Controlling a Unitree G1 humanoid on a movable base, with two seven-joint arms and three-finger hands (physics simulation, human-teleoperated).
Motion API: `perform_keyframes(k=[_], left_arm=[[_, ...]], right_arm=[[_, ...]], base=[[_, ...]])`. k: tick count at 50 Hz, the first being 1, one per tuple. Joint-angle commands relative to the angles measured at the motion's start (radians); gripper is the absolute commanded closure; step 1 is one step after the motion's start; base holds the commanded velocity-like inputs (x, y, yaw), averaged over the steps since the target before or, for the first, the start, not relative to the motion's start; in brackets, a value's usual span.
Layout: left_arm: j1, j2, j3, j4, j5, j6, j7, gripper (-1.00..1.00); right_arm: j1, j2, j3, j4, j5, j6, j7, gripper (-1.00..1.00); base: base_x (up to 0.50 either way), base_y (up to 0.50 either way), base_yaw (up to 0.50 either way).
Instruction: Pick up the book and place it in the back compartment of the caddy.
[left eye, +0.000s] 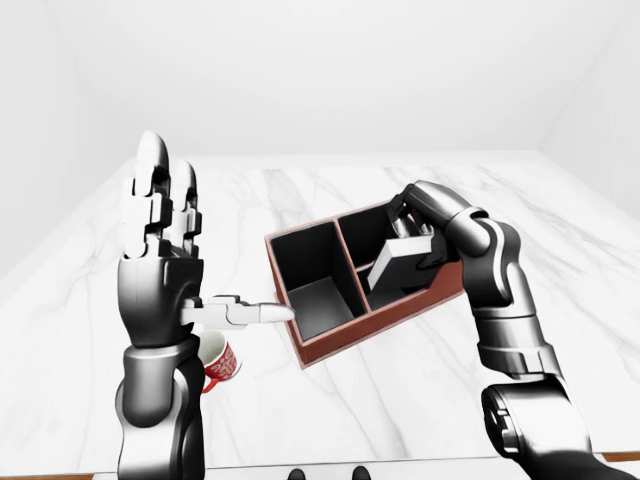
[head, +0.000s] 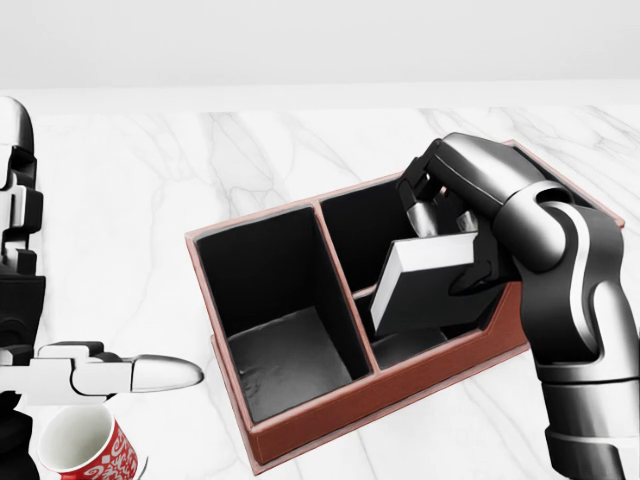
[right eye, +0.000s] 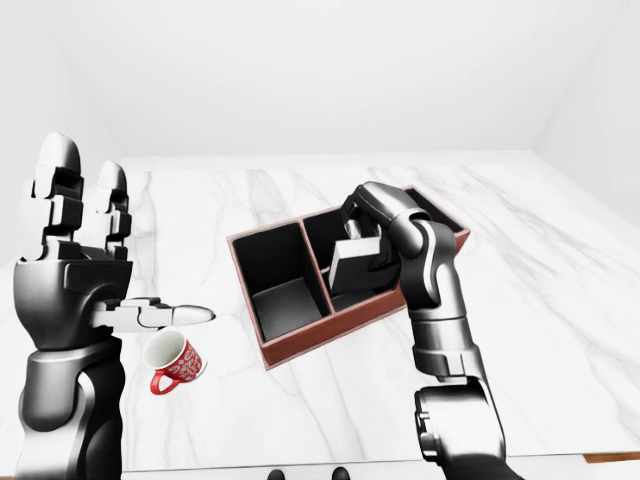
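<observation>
A: We're holding the book (head: 422, 283) tilted over the caddy (head: 300, 425), right hand (head: 445, 215) fingers clamped on its top edge, low corner dipping toward the divided right side.

B: Lifting's done; seating it isn't. The divided right side is under it, we're seeing — the arm's not hiding that. Left hand (left eye: 160, 235) is upright, fingers together, above the red mug (right eye: 174, 362).

I see a red-and-white mug (right eye: 176, 364) standing upright. It rests on the white marble counter (right eye: 560, 280).
</observation>
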Motion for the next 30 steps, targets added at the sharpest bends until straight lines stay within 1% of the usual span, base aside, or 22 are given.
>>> perform_keyframes(k=[1,11,30], left_arm=[[0.004,-0.002,-0.003,0.004,0.003,0.0,-0.002,-1.0],[0.003,-0.002,-0.003,0.002,0.003,0.0,-0.002,-1.0],[0.002,-0.002,-0.003,-0.004,0.003,0.0,-0.002,-1.0]], right_arm=[[-0.019,-0.002,-0.006,0.036,0.007,0.0,-0.05,1.0],[-0.033,-0.003,-0.003,0.101,0.013,0.0,-0.095,1.0],[-0.054,-0.009,0.001,0.169,0.008,0.0,-0.15,1.0]], base=[[0.0,0.0,0.0],[0.0,0.0,0.0],[0.0,0.0,0.0]])
